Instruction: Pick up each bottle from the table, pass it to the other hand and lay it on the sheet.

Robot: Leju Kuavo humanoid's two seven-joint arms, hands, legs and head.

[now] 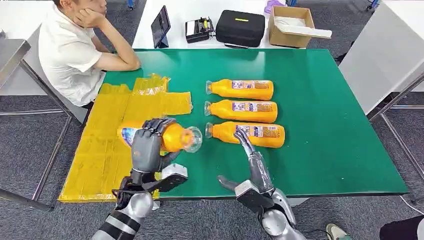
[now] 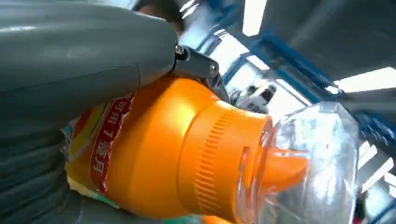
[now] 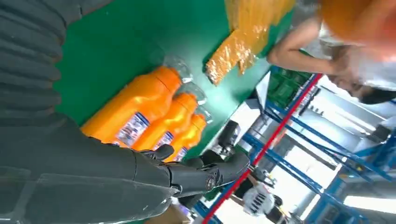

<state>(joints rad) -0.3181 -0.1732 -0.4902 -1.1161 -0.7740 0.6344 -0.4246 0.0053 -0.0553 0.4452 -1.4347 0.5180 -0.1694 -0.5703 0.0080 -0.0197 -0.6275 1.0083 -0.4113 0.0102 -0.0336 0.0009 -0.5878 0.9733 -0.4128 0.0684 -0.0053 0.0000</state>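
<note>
Glossy orange plastic bottles [image 1: 241,89] with clear plastic caps and paper-like printed labels, crinkled shiny yellow sheet [image 1: 107,140], smooth matt green worktop [image 1: 325,125], matt grey plastic left robot hand [image 1: 147,147], brown cardboard box [image 1: 291,26], black fabric case [image 1: 240,28]

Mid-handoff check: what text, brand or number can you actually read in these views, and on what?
One short phrase is readable.
Held bottle in the left hand: red label strip, white characters reading "可用1整月".
Three bottles on the table: label print too small.
Cardboard box: no legible print.
</note>
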